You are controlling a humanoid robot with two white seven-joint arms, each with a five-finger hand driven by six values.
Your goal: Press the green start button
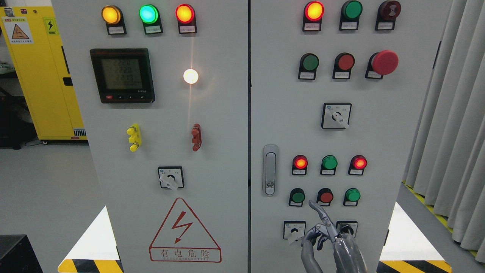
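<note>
Red-bordered warning triangle (185,230) reads 有电危险; right hand (329,237) points near green button (298,197).

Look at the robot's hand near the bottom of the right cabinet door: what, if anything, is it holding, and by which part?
Nothing is held. The right hand points one finger up toward the lower button row, other fingers curled.

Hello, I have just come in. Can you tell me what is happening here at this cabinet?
A humanoid robot faces a grey control cabinet and reaches up with its right hand at the lower right door. The index finger is extended and the other fingers are curled. Its tip lies just below the row of three small buttons, between the left green button and the red button, nearer the red one. Contact cannot be seen. The left hand is out of view.
</note>
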